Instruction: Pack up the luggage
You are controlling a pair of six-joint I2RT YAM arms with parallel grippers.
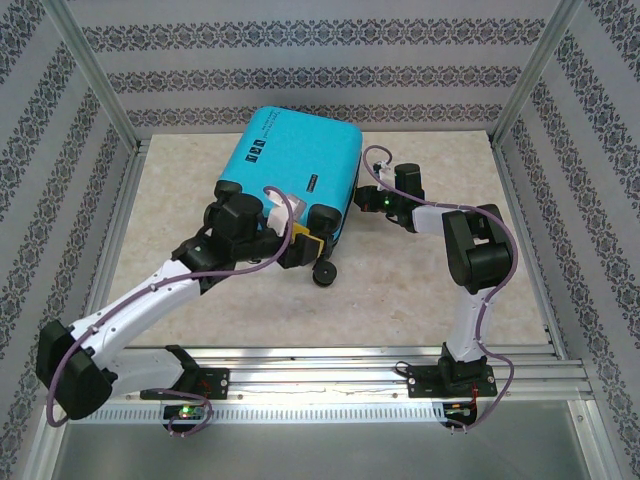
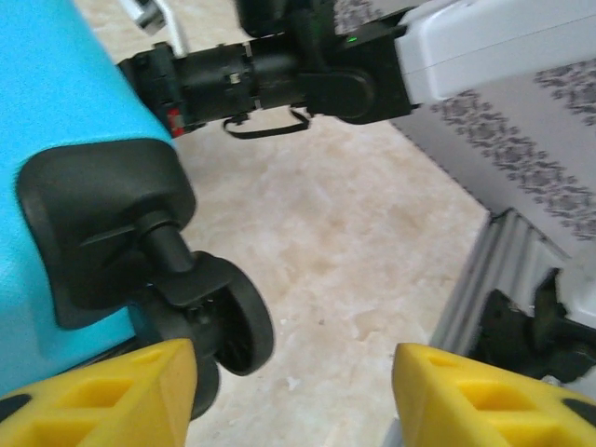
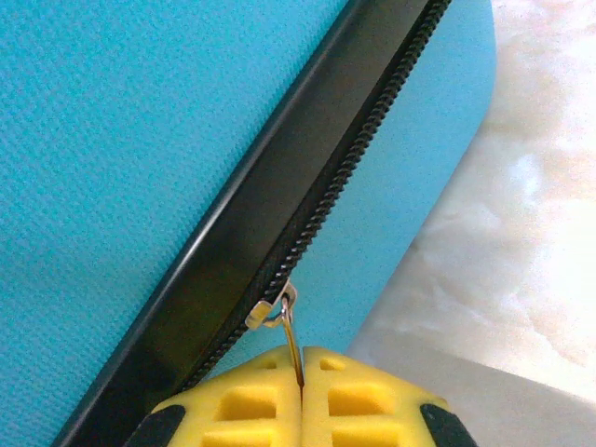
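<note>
The luggage point(image 1: 290, 165) is a turquoise hard-shell suitcase lying flat at the middle of the table, with its black wheels point(image 1: 325, 273) toward me. My left gripper point(image 1: 305, 243) is at its near wheel end and stands open. In the left wrist view the yellow fingers point(image 2: 112, 391) are wide apart, with a black wheel point(image 2: 233, 321) just by the left one and nothing between them. My right gripper point(image 1: 360, 198) is at the suitcase's right edge. It point(image 3: 301, 372) is shut on the metal zipper pull point(image 3: 291, 340) of the black zipper band point(image 3: 307, 186).
The beige table top point(image 1: 420, 280) is framed by aluminium posts and patterned walls. The metal rail point(image 1: 350, 360) with both arm bases runs along the near edge. The right arm point(image 2: 372, 56) crosses the top of the left wrist view.
</note>
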